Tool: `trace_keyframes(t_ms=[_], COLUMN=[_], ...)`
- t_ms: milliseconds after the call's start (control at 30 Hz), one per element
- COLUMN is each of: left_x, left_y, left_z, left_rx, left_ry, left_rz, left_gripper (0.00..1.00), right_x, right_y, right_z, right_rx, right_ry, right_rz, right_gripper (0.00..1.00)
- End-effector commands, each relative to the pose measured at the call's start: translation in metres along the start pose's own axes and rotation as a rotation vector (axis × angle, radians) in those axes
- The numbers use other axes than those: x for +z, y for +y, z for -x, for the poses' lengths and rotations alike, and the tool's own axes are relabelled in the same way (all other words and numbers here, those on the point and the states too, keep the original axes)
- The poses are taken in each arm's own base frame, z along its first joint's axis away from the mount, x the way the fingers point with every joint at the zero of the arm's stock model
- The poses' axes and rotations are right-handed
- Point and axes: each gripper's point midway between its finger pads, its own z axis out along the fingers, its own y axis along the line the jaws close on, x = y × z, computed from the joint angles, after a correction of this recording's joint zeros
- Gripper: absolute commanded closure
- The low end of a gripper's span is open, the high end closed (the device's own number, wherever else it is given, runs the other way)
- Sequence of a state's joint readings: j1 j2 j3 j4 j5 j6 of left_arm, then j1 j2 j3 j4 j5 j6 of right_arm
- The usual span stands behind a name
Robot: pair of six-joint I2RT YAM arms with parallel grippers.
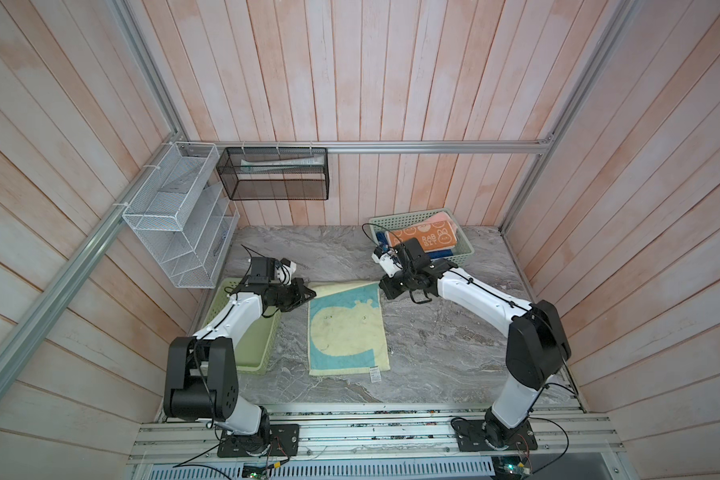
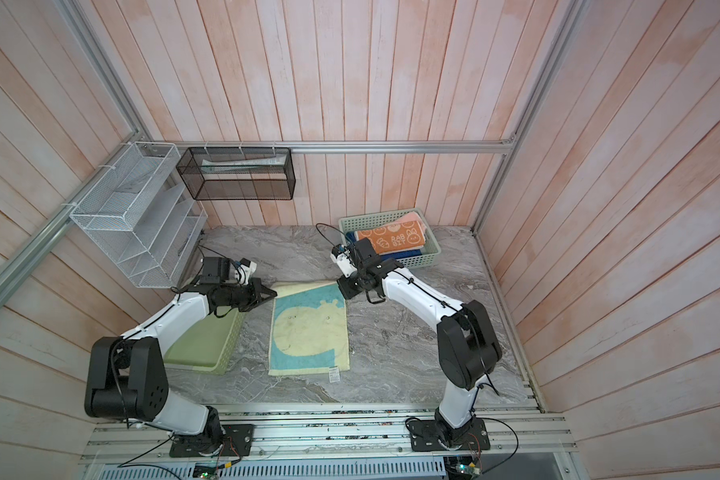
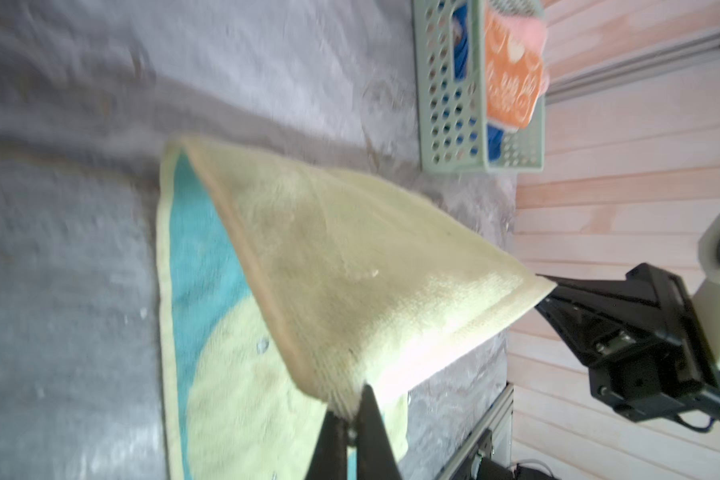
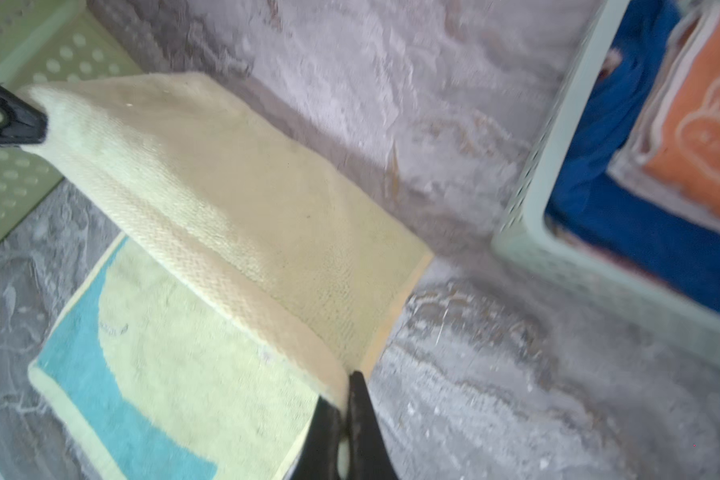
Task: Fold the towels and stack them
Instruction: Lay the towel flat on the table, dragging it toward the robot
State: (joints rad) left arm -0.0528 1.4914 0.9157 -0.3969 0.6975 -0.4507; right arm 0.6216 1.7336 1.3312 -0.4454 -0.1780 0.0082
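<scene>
The teal-and-cream towel [image 1: 346,332] [image 2: 308,332] lies in the middle of the grey table. Its far edge is raised off the surface and folded toward the front [image 3: 350,249] [image 4: 225,187]. My left gripper [image 1: 310,294] [image 3: 352,409] is shut on the far left corner. My right gripper [image 1: 383,291] [image 4: 344,395] is shut on the far right corner. The orange bunny towel [image 1: 425,239] [image 2: 395,241] lies folded in the back right basket, on top of a blue towel [image 4: 641,241], with a pink towel [image 1: 441,218] behind it.
The pale green basket [image 1: 462,251] with the towels stands at the back right. A second green basket [image 1: 250,353] sits at the left, under my left arm. A white wire rack [image 1: 179,216] and a black mesh rack [image 1: 273,174] hang on the walls.
</scene>
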Motion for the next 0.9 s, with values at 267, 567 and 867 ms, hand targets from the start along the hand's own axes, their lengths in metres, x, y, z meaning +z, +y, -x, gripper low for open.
trace_keyframes(t_ms=[267, 567, 867], left_x=[0.039, 0.066, 0.075], left_y=[0.041, 0.048, 0.025], left_z=[-0.089, -0.089, -0.068], left_rx=[-0.060, -0.068, -0.062], left_ry=[0.131, 0.152, 0.132], left_rz=[0.121, 0.125, 0.060], left_gripper=[1.00, 1.00, 1.00], right_x=[0.065, 0.075, 0.032], right_y=[0.040, 0.000, -0.034], right_z=[-0.108, -0.126, -0.097], right_rx=[0.182, 0.199, 0.136], right_ry=[0.171, 0.224, 0.186], right_rz=[0.121, 0.021, -0.057], right_gripper=[1.00, 1.00, 1.00])
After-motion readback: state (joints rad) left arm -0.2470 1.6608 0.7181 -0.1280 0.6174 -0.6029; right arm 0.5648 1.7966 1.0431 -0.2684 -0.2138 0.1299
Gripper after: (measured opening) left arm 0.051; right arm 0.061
